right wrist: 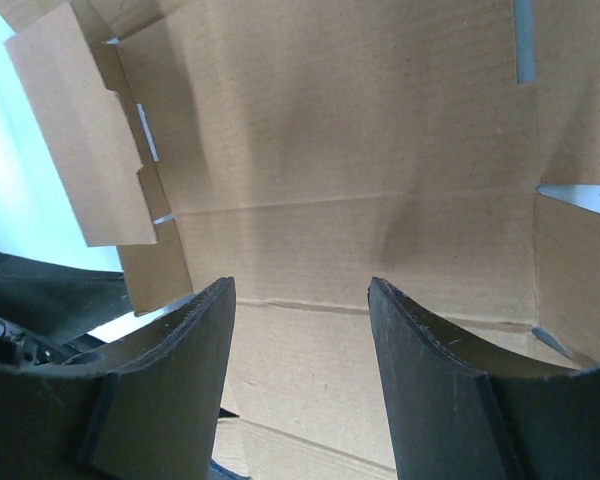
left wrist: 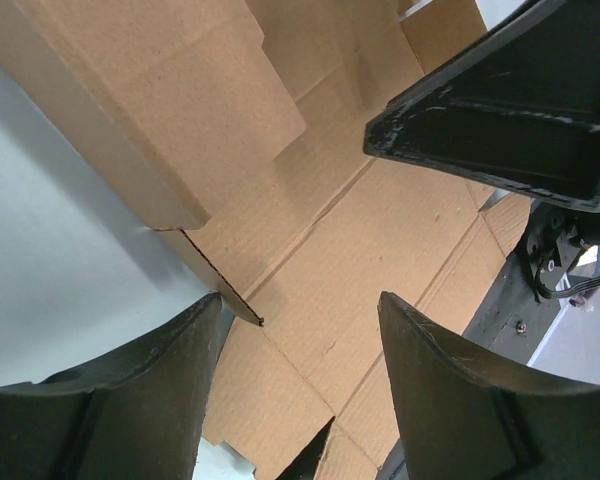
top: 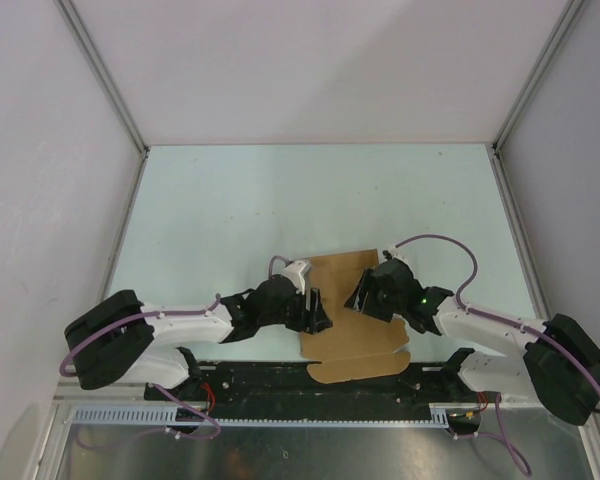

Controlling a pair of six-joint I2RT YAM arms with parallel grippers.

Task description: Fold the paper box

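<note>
The paper box (top: 352,318) is a flat brown die-cut cardboard sheet with creases and tabs, lying at the table's near edge between my two arms. My left gripper (top: 318,310) is open, at the sheet's left edge, its fingers pointing over the cardboard (left wrist: 310,230). My right gripper (top: 358,293) is open, at the sheet's right side, just above the creased panels (right wrist: 330,180). The right gripper's black finger (left wrist: 500,120) shows in the left wrist view, over the sheet. Neither gripper holds anything.
The pale green table top (top: 310,200) stretches behind the sheet to white walls at the back and sides. A black mounting rail (top: 310,378) and metal front strip run along the near edge, under the sheet's front flap.
</note>
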